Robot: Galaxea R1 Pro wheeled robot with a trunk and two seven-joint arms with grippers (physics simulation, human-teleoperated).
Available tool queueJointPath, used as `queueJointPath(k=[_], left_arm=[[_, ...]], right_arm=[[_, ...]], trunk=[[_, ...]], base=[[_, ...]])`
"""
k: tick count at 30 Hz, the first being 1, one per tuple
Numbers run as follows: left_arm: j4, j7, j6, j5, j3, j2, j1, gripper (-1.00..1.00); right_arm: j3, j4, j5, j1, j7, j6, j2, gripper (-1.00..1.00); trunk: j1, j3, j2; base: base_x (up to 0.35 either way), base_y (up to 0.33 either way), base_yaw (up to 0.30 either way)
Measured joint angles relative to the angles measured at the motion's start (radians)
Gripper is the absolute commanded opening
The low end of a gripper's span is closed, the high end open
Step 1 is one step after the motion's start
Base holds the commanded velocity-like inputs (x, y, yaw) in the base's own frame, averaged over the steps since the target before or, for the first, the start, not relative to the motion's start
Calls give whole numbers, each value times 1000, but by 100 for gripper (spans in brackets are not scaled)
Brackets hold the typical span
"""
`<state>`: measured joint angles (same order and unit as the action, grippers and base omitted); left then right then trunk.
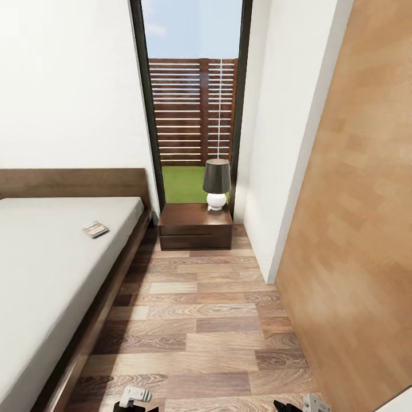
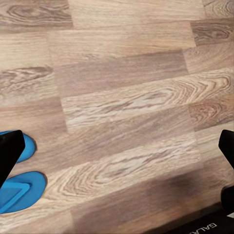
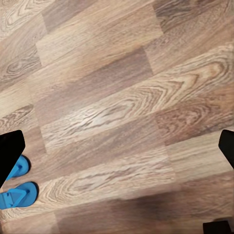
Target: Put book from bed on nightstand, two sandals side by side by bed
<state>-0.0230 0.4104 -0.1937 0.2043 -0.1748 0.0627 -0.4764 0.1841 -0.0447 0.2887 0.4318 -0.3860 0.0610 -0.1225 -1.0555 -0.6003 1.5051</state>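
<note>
Left gripper: fingers spread, nothing held.
Right gripper: fingers spread, nothing held.
Sandals: seen together on the floor, beside the left finger.
Book: on the bed, ahead-left; nightstand beyond.

The book lies on the bed near its headboard end. A lamp stands on the nightstand. Two sandals lie side by side on the plank floor.

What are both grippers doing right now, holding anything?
Left gripper: open, empty, above the wood floor.
Right gripper: open, empty, also over bare floor.
</note>
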Motion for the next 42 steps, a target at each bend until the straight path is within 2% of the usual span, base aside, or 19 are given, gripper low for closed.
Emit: queueJointPath(k=[9, 42], left_arm=[[1, 0, 0, 0, 1, 0, 0, 100], [1, 0, 0, 0, 1, -2, 0, 100]], right_arm=[[0, 0, -4, 0, -4, 0, 0, 100], [0, 0, -5, 0, -5, 0, 0, 100]], trunk=[[0, 4, 0], [0, 57, 0]], base=[[0, 0, 0], [0, 0, 0]])
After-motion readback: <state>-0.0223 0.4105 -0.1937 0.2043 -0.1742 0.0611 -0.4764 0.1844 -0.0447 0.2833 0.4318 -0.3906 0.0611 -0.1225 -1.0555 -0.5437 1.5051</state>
